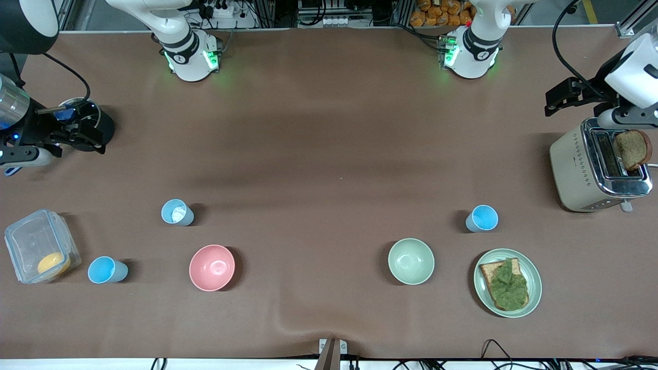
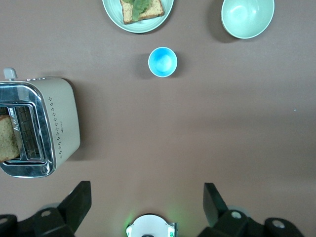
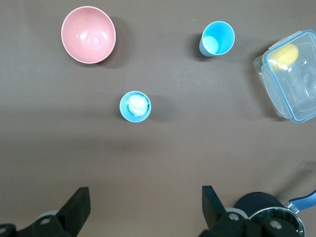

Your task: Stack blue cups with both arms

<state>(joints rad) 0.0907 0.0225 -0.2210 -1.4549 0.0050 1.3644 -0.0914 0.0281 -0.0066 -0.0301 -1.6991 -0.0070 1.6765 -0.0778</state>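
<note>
Three blue cups stand on the brown table. The paler cup [image 1: 177, 212] with a white patch inside stands farther from the front camera than the pink bowl [image 1: 212, 267]; it also shows in the right wrist view [image 3: 135, 106]. A sky-blue cup [image 1: 107, 270] stands beside the plastic box and shows in the right wrist view [image 3: 217, 39]. Another sky-blue cup [image 1: 482, 218] stands toward the left arm's end and shows in the left wrist view [image 2: 162, 61]. My left gripper [image 1: 565, 96] [image 2: 146, 190] is open and empty, high over the toaster's end. My right gripper [image 1: 77, 137] [image 3: 144, 192] is open and empty, high over a black pot.
A pale green bowl [image 1: 410, 261] and a plate [image 1: 532, 267] with bread and lettuce lie near the front edge. A toaster [image 1: 576, 169] holds a bread slice. A clear box [image 1: 31, 239] holds something yellow. A black pot [image 1: 100, 121] stands at the right arm's end.
</note>
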